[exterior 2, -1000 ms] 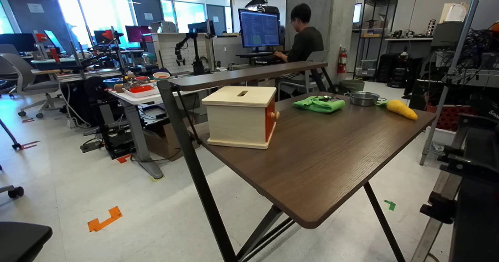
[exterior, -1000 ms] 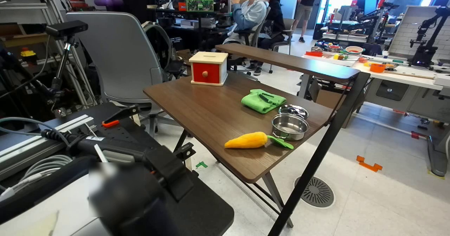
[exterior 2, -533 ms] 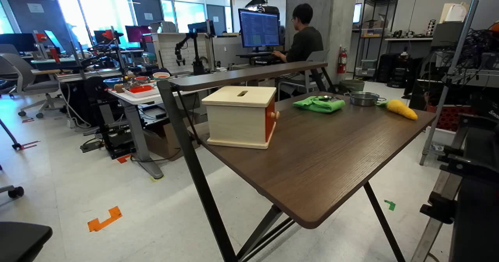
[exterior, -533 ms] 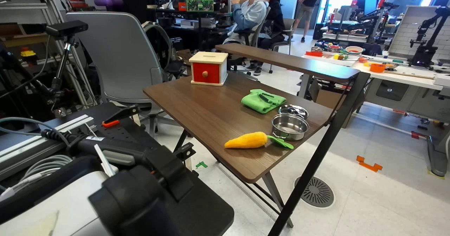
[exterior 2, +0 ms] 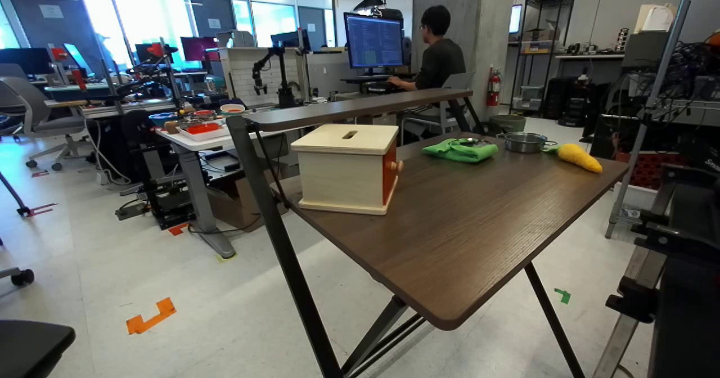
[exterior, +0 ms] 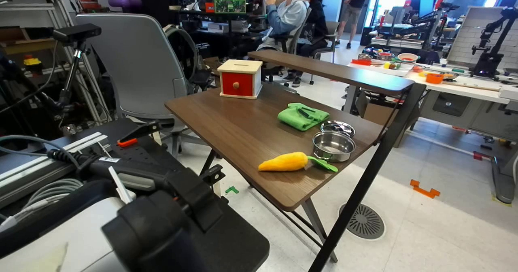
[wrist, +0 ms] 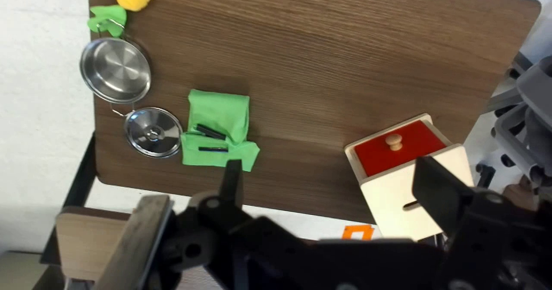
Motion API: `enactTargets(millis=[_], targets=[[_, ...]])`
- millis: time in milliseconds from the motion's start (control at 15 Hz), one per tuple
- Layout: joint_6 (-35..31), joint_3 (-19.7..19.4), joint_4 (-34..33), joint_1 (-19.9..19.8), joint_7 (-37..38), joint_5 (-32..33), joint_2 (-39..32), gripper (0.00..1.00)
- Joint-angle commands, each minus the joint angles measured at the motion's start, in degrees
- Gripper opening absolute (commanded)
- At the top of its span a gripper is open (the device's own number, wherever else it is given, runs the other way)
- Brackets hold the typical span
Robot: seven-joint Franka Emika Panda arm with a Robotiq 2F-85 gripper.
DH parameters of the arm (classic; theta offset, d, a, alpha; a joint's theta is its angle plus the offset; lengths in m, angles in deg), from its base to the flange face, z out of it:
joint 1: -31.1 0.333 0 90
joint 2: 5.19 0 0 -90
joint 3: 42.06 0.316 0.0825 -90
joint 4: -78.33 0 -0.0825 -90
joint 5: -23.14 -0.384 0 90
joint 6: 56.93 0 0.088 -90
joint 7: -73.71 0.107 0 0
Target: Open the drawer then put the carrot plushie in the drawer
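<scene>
two jaws of the gripper (wrist: 330, 169) are spread, empty; the carrot plushie (exterior: 285, 162) is seen well apart from the closed drawer (wrist: 407, 149), whose knob (wrist: 393, 142) is best pinched squarely and pulled straight out.

Dark-brown wood-grain table (exterior: 238, 122), rounded corners, raised shelf (exterior: 323, 69) along one long edge. At one shelf-side corner: pale cube-shaped wooden box (exterior 2: 343, 178), closed red drawer (wrist: 375, 156) facing other long edge. Toward opposite short edge: folded bright-green cloth (wrist: 228, 113); shiny round metal lid (wrist: 154, 133) just beside it; shallow round metal pot (wrist: 118, 67) by short edge; green-leafed soft yellow-orange carrot plushie (exterior: 285, 162), tip toward other long edge.
</scene>
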Motion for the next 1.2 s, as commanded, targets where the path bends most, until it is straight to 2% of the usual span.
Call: enactTargets(millis=[0,200,267,667,800,933,1133], targets=[[-3.7,2.2,-4.6,2.2,-5.4,-2.7,-6.8,1.0],[-5.0,3.9,-6.0,2.9,-8.0,-3.8,-10.2,1.0],[-4.0,3.7,-4.1,2.5,-4.8,-1.9,-8.1,1.0],[-4.4,4.3,-5.5,2.6,-6.2,-2.0,-10.1,1.0],[-4.1,4.4,-5.1,3.0,-6.1,1.1,-8.7,1.0],[-5.0,4.5,-4.9,3.0,-6.7,3.3,-10.3,1.0],[-6.3,5.0,-3.8,2.7,-10.0,0.9,-13.2,1.0]])
